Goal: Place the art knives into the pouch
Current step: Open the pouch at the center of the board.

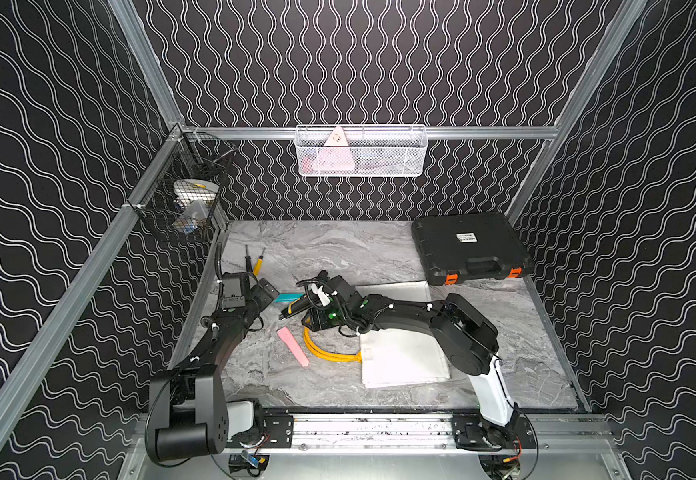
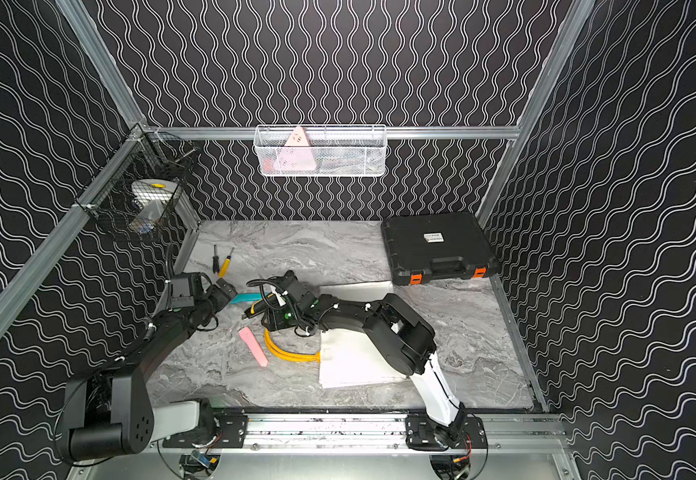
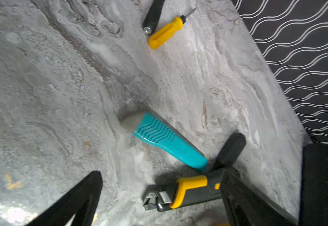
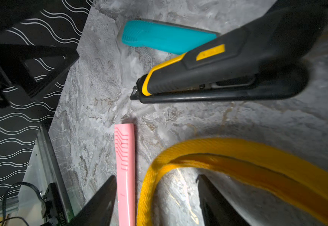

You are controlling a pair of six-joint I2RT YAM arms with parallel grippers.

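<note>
The white pouch (image 1: 404, 357) lies flat on the marble table, with its yellow loop handle (image 4: 237, 156) pointing left. Two retractable knives, a teal one and a pink one (image 4: 126, 166), and a black-and-yellow tool lie left of it. I cannot tell which of the knives is the art knife. My right gripper (image 4: 156, 177) is open, its jaws straddling the handle strand. One of its fingers is beside the pink knife's end. My left gripper (image 3: 161, 172) is open just above the black-and-yellow tool's tip and holds nothing.
A shut black hard case (image 1: 471, 249) with orange latches stands at the back right. Two screwdrivers (image 1: 255, 262) lie at the back left, one with a yellow handle (image 3: 165, 33). A white wire basket (image 1: 361, 151) and a black one (image 1: 188, 199) hang on the walls.
</note>
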